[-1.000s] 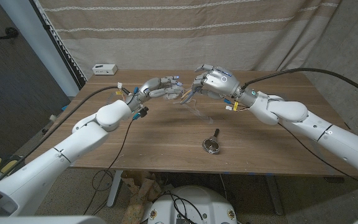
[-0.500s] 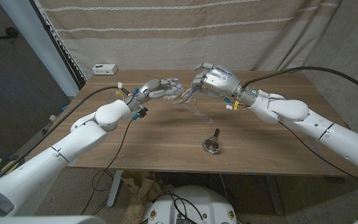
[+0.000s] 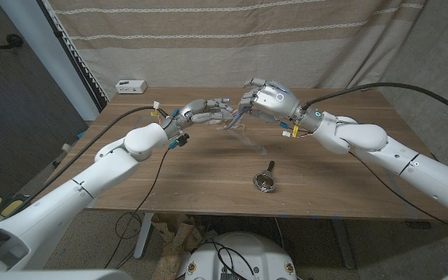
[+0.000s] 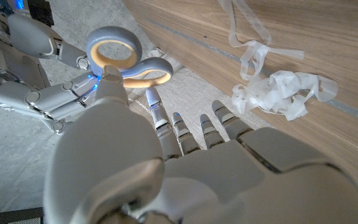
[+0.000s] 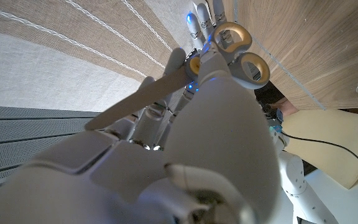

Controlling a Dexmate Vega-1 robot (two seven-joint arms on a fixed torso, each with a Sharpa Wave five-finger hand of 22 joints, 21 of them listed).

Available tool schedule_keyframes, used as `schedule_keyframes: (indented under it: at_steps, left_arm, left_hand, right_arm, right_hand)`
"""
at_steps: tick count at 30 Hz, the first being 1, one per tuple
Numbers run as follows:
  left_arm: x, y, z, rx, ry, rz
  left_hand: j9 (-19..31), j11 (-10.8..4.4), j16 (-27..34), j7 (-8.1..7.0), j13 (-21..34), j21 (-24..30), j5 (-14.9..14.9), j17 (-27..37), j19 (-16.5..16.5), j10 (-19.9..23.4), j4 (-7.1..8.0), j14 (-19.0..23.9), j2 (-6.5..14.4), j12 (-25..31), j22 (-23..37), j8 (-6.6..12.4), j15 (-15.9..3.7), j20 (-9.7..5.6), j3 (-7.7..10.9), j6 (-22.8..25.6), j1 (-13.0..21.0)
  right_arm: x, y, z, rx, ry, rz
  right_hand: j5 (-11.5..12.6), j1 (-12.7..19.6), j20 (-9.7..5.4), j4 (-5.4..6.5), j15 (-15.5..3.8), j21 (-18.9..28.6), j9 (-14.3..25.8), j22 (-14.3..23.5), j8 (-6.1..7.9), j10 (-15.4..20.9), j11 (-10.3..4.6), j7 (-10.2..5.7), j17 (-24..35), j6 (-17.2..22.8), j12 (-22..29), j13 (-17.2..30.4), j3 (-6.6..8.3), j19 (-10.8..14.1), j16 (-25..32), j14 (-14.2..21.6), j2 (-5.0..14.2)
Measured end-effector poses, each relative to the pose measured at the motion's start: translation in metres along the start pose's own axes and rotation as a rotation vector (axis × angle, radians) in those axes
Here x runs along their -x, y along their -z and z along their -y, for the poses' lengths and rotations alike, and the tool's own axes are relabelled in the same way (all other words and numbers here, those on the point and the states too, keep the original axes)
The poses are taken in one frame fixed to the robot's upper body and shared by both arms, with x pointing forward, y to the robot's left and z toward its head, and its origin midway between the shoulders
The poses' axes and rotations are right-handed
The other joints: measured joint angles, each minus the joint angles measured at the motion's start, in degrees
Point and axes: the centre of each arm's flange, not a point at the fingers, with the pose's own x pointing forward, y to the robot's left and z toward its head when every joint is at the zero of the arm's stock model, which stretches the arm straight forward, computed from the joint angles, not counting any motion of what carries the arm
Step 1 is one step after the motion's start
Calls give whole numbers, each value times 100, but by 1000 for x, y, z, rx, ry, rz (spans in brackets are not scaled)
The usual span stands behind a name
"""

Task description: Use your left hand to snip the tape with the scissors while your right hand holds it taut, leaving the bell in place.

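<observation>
The scissors, grey-handled with yellowish loops, hang above the table's back middle between both hands. My right hand grips them at the blade end, and the loops point at my left hand. The left hand's fingers are spread just under the loops, and its thumb tip is at one loop. I cannot tell if that hand has a hold. A crumpled clear tape lies loose on the wood below the hands. The bell stands nearer the front, apart from both hands.
A small white box sits at the table's back left corner. A beige curtain hangs right behind the table. Black cables trail off both arms.
My left hand has crept a little toward the right hand and the scissors' loops. The right hand, tape and bell have stayed put.
</observation>
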Motion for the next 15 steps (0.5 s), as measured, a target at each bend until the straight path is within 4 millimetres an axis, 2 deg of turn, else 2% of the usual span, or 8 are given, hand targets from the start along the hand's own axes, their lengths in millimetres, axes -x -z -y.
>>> schedule_keyframes:
  at_steps: [15]
  left_arm:
    - [-4,0,4,2,20,1]
  left_hand:
    - [53,0,0,8,1,0,-29,0,0,0,14,1,-28,23,0,39,0,0,14,55,28]
  right_arm:
    - [-1,2,-5,-6,-7,-7]
  right_hand:
    - [-2,-10,10,0,2,44,-37,-4,0,-1,1,0,15,1,-12,-6,1,-54,-45,-2,10]
